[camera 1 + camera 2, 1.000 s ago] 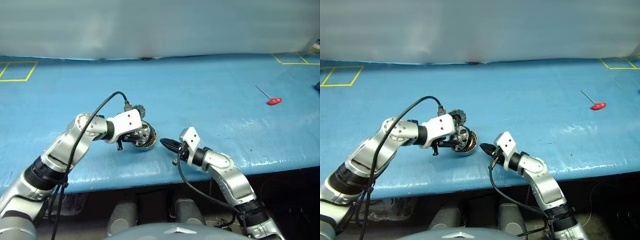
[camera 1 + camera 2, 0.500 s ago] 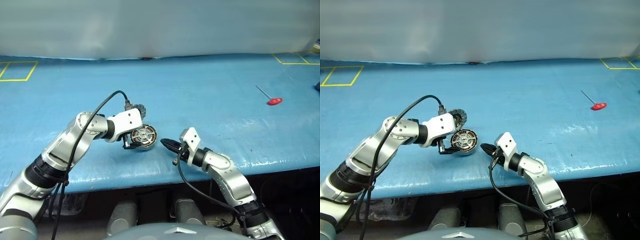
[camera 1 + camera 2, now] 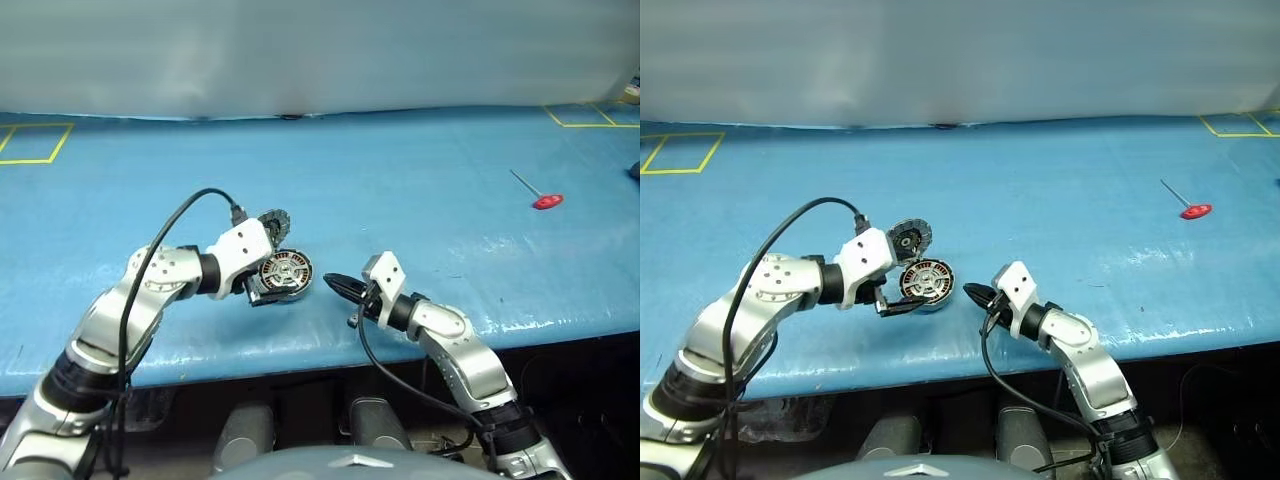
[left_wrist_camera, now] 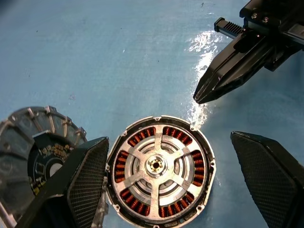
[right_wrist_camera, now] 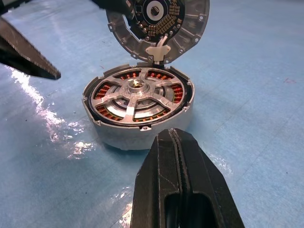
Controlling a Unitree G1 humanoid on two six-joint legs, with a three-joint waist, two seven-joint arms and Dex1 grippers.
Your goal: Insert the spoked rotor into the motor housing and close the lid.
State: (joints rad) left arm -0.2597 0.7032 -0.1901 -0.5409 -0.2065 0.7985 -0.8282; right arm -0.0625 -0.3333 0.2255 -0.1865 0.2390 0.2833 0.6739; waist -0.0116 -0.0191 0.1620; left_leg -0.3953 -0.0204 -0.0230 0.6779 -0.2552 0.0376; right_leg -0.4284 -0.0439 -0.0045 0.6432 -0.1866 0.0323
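The motor housing [image 5: 142, 134] lies flat on the blue table, showing its ring of copper windings. Seated inside it is the spoked rotor [image 4: 156, 164], silver spokes and hub facing up. The lid [image 5: 156, 19] stands upright at the housing's far edge with its dark inner face showing. My left gripper [image 4: 168, 140] is open just left of the housing; the fingers [image 4: 88, 175] straddle it without touching. My right gripper [image 3: 335, 284] is shut and empty, its tip pointing at the housing from a short way to the right.
A red-handled tool [image 3: 545, 201] lies far to the right on the table. Yellow tape squares [image 3: 35, 142] mark the back corners. The table's front edge [image 3: 300, 355] runs just below both grippers.
My left gripper has opened and stayed close by the housing, leaving the rotor seated inside. The right arm has not moved.
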